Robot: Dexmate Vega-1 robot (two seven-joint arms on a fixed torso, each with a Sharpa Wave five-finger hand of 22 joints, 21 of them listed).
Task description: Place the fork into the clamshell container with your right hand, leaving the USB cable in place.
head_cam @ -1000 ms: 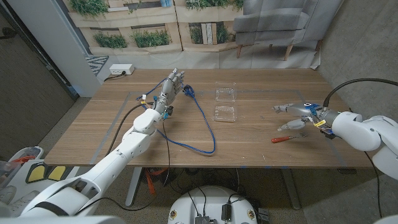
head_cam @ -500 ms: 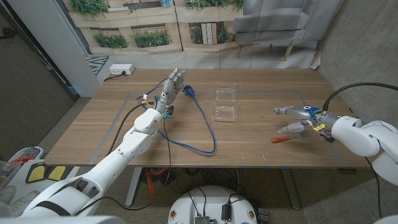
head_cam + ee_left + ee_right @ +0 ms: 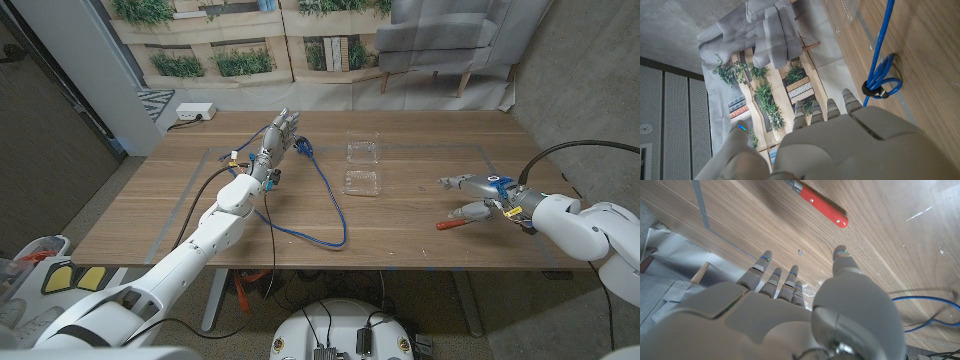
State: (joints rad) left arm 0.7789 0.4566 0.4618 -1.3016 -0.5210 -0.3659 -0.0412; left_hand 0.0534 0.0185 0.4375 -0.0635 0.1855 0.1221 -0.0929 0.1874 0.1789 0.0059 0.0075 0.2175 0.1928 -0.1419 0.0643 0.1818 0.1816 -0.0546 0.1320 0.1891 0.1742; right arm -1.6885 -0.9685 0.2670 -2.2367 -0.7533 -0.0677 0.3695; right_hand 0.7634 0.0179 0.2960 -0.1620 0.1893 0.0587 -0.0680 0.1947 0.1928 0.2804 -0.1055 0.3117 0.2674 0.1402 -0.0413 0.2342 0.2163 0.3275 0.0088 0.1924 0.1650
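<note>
Head view: one fork (image 3: 456, 223) with a red handle lies just beside the empty, spread right hand (image 3: 475, 196); one clear clamshell container (image 3: 362, 166) sits open mid-table; one blue USB cable (image 3: 325, 195) runs from the empty, straight-fingered left hand (image 3: 280, 134). Left wrist view: the cable's coiled end (image 3: 881, 80). Right wrist view: the red handle (image 3: 819, 205) beyond the fingertips (image 3: 840, 254). No readable writing.

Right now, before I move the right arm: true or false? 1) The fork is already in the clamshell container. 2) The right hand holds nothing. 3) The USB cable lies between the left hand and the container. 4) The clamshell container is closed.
1) False: the red-handled fork lies on the table, apart from the clamshell container.
2) True: the right hand hovers over the fork, fingers apart.
3) True: the blue USB cable runs between the left hand and the container.
4) False: it lies open, both halves flat.
</note>
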